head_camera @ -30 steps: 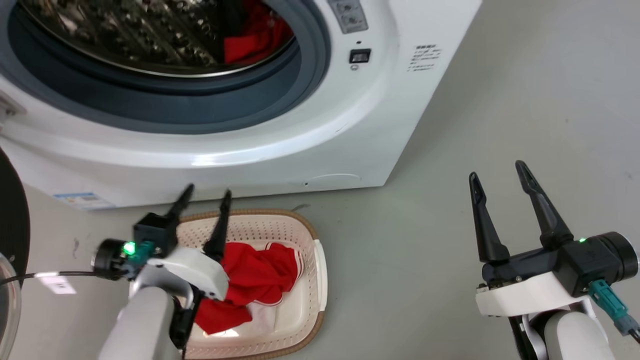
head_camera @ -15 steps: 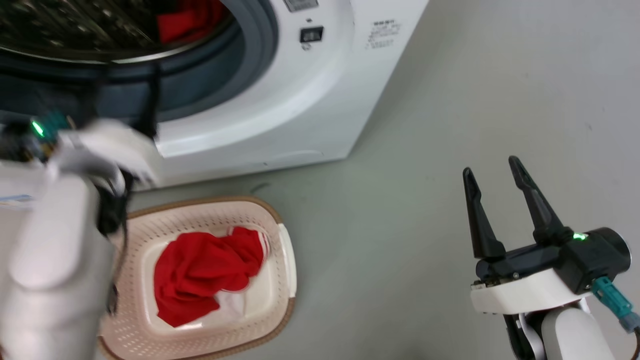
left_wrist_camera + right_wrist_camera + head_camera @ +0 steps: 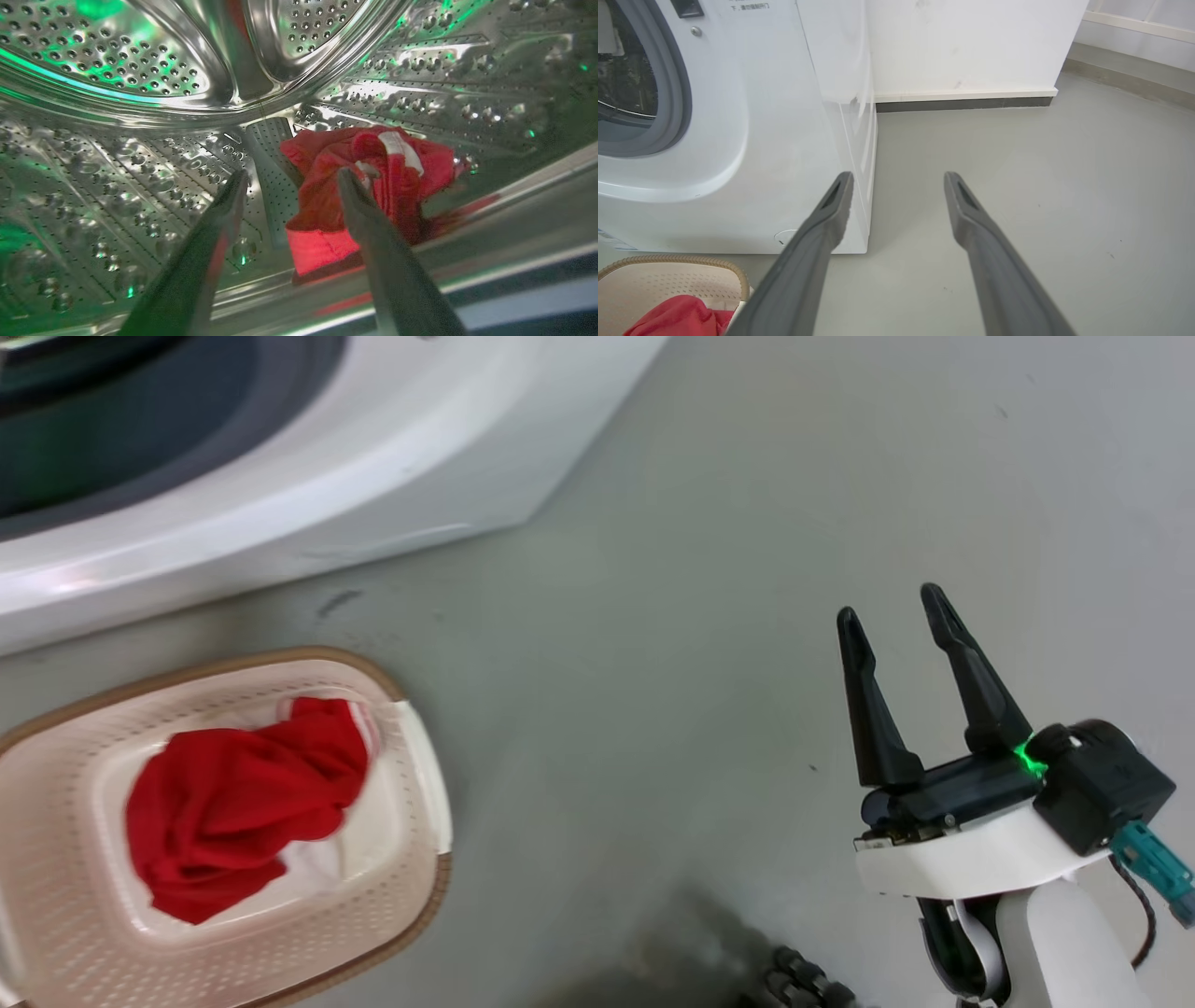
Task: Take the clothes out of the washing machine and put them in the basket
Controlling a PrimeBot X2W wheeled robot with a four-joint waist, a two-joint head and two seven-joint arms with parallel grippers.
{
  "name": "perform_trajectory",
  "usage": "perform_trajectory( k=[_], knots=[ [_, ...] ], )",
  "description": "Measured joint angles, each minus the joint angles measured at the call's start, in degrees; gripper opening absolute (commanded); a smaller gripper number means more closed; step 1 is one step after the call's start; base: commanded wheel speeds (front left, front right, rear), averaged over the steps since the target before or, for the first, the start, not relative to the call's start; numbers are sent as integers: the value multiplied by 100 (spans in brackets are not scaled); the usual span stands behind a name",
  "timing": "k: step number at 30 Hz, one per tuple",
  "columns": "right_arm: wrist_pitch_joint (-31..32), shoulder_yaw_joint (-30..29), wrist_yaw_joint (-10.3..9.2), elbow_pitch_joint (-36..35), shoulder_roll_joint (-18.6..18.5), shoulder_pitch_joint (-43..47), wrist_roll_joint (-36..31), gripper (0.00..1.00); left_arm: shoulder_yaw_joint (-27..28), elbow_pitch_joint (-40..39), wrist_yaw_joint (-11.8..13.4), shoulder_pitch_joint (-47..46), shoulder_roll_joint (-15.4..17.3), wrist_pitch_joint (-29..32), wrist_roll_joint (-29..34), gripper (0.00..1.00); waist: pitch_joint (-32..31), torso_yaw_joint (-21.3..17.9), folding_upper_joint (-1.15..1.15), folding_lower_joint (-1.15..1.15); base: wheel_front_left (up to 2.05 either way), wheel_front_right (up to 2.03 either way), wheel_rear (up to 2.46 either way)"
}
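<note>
One red garment (image 3: 233, 803) lies crumpled in the cream basket (image 3: 411, 896) on the floor before the white washing machine (image 3: 373, 457). A second red garment (image 3: 369, 186) with white trim rests on the floor of the steel drum (image 3: 140, 154). My left gripper (image 3: 292, 175) is inside the drum, open, with its right finger in front of that garment and nothing between the fingers. My right gripper (image 3: 892, 602) hangs open and empty over the grey floor to the right of the basket. The right wrist view also catches the basket (image 3: 691, 270) and the red garment (image 3: 677, 319) in it.
Grey floor (image 3: 700, 569) stretches right of the machine. In the right wrist view a white wall with a dark skirting (image 3: 962, 103) stands behind the machine (image 3: 784, 140). A dark ribbed part (image 3: 794, 985) shows at the head view's bottom edge.
The head camera has swung right, so machine and basket slid left in view. My left arm rose from above the basket toward the door opening and left the head view. The right gripper stays open.
</note>
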Motion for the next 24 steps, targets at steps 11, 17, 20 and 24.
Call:
perform_trajectory(
  k=[11,17,20,24],
  knots=[
    [0,147,0,-216,-1,-50,405,100,-319,720,-4,-1597,403,1443,-164,100,751,-686,0,0,0,0,0],
    [0,192,0,-245,1,-22,415,100,-493,1271,80,-1973,261,1915,-138,100,1037,-750,0,0,0,0,0],
    [0,209,0,-271,1,-11,432,100,-586,1474,86,-2090,275,2019,-74,100,1120,-728,0,-1,0,0,0],
    [0,213,0,-304,1,-9,437,100,-703,1690,101,-2222,277,2130,-9,100,1197,-698,0,-1,0,0,0]
  ],
)
